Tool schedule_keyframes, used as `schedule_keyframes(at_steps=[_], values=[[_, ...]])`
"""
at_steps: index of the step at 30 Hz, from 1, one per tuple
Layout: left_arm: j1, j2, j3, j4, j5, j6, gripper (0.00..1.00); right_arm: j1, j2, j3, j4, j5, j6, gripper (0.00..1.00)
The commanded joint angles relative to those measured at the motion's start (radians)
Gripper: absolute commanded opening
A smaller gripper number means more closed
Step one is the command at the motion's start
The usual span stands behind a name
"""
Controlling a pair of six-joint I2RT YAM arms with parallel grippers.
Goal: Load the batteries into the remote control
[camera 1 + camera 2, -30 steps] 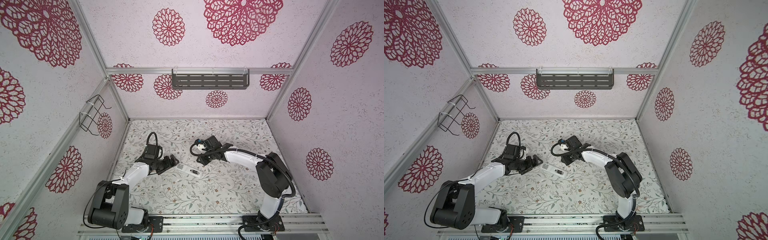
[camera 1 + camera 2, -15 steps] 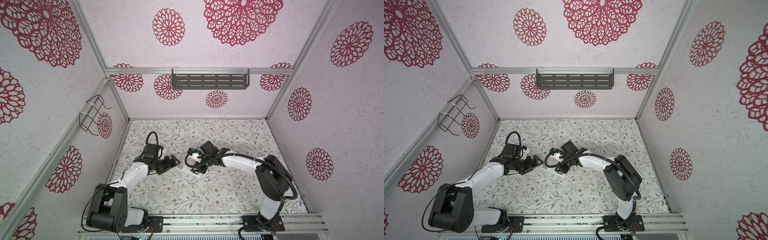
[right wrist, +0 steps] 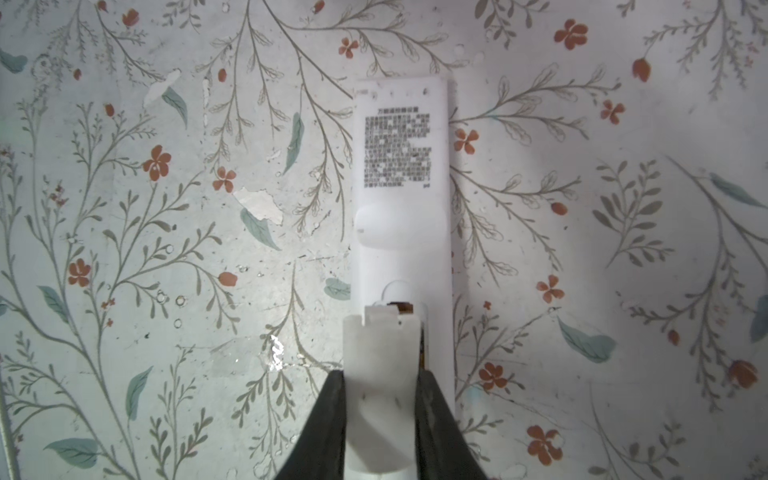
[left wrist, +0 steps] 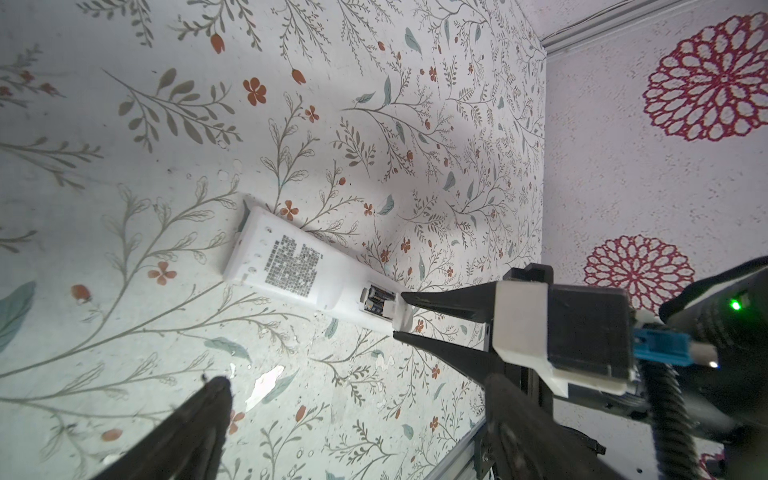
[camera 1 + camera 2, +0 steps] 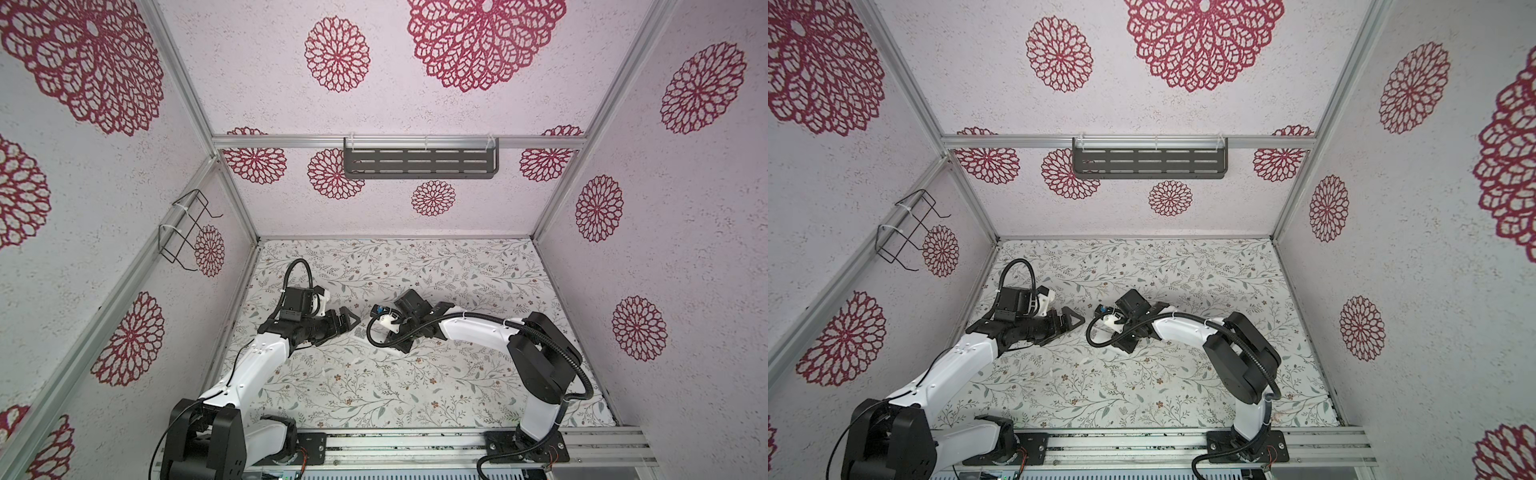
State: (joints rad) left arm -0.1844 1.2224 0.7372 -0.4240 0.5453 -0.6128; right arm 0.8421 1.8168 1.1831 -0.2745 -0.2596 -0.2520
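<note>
While your right tool (image 3: 380,374) is clamped on the white battery cover (image 3: 380,345), you have that cover poised over the recess (image 4: 374,297) end of the remote control (image 3: 401,166). The cover's leading edge sits at the lip of the opening, though I cannot tell whether it already touches the remote's body. Just past that edge the batteries (image 4: 376,300) lie side by side inside the recess, dark with a glint of metal.

Moving outward, the remote rests back-up on the bench (image 5: 415,395) with its printed label (image 4: 293,266) facing up. In both top views its long axis runs from about 10 o'clock to 4 o'clock. Your right tool is at the 4 o'clock end, and the body stretches straight away from its tips toward 10 o'clock.

Your left tool (image 5: 348,321) is spread wide and empty. It sits near the labelled end, at roughly 9 o'clock from it and clear of it.

The right arm is plainly the nearer one, and the cover looks lined up with the remote's length. I judge the coming move to be a push of the cover along that axis toward 10 o'clock. Nothing holds the remote, so it may skid that way. Your left tool is well placed to brace it.
</note>
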Motion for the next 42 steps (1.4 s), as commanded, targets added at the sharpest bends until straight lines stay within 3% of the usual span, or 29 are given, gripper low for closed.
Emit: schedule_keyframes(at_steps=[1,33,42], values=[[0.0,-0.011,-0.002,0.011,0.009,0.018,0.97,0.009,0.009,0.0,0.005,0.047,-0.03,0.21],[0.0,0.001,-0.001,0.023,0.004,0.02,0.97,0.047,0.034,-0.007,-0.043,0.137,-0.033,0.2],[0.0,0.014,0.005,0.028,0.01,0.021,0.97,0.047,0.033,-0.008,-0.051,0.132,-0.019,0.25]])
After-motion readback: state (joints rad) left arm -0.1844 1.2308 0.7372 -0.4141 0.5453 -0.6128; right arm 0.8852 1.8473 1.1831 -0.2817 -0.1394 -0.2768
